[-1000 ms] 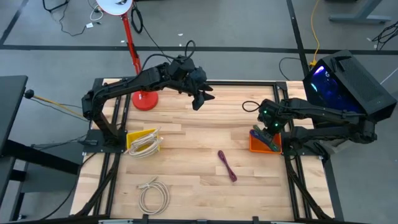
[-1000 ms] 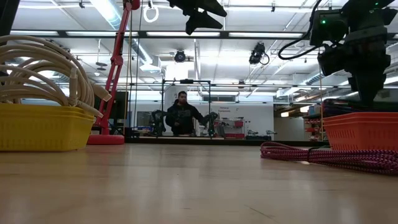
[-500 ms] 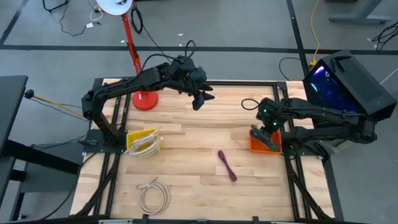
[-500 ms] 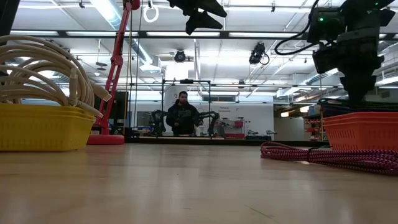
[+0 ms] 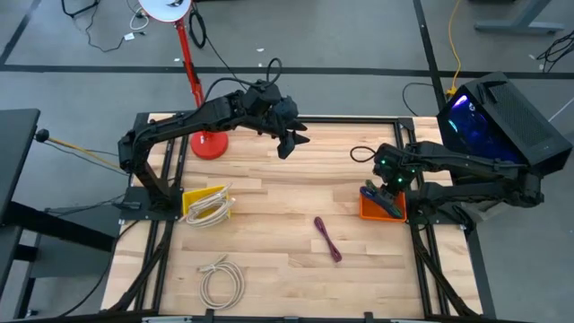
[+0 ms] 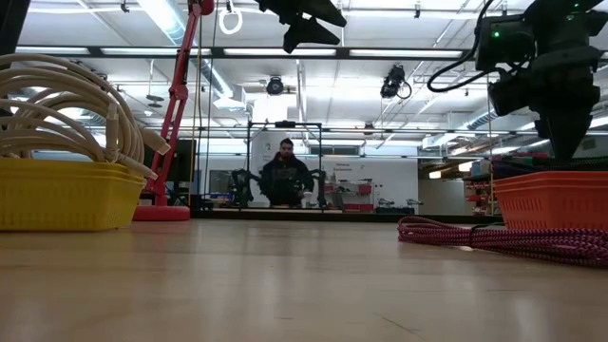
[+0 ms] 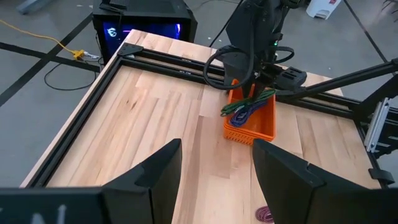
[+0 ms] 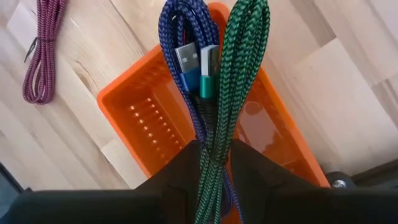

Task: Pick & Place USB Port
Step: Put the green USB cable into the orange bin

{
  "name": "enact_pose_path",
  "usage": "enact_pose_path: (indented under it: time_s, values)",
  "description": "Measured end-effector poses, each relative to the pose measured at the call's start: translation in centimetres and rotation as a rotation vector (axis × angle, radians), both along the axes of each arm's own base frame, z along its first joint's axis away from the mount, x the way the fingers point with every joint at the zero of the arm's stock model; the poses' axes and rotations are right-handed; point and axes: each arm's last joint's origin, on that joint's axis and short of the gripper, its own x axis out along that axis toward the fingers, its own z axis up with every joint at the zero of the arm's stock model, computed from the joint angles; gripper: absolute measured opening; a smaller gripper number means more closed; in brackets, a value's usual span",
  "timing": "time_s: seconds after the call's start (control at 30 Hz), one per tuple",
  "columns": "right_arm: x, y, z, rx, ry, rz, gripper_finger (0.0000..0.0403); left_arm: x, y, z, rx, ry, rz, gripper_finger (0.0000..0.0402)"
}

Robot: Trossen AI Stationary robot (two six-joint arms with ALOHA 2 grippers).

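Note:
My right gripper (image 5: pixel 392 178) stands over the orange basket (image 5: pixel 369 212) at the table's right side. It is shut on a green braided USB cable bundle (image 8: pixel 241 56) and a blue one (image 8: pixel 179 37), whose plugs show side by side. My left gripper (image 5: pixel 287 144) is open and empty, high above the table's far middle; it also shows in its own wrist view (image 7: pixel 216 163). A purple cable bundle (image 5: pixel 327 239) lies on the table near the centre. My right gripper pinches the green and blue bundles together between its two fingers (image 8: pixel 186 162), around the coils (image 8: pixel 214 134) some way from the plug end. The fingers point down from above and lie along the bundles. The bundles hang below over the basket (image 7: pixel 249 107); whether they touch it I cannot tell.
A yellow basket (image 5: pixel 204 205) with white cables stands at the table's left side. A loose white cable coil (image 5: pixel 221 280) lies near the front edge. A red lamp base (image 5: pixel 208 144) stands at the far left. A person shows far behind the table (image 6: pixel 285 176).
My right gripper has swayed a little toward the table's left edge and back toward the right edge, staying over the orange basket and shut on the two cable bundles.

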Motion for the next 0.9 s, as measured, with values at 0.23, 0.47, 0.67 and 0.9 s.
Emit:
enact_pose_path:
  time_s: [0.23,0.47,0.67,0.9]
  values:
    - [-0.07,-0.03,-0.02,-0.018,0.012,0.004,0.0088,0.00,0.00,0.00,0.000,0.000,0.000,0.0202]
    - [-0.19,-0.30,-0.08,-0.109,0.053,-0.019,0.0088,0.00,0.00,0.00,-0.006,0.000,0.003,0.0202]
    - [-0.12,-0.18,-0.05,-0.063,0.031,-0.011,0.0088,0.00,0.00,-0.01,-0.007,0.001,0.003,0.0202]
    - [0.04,0.05,0.06,0.023,-0.013,0.007,0.0093,0.00,0.00,-0.01,-0.006,0.001,0.002,0.0202]
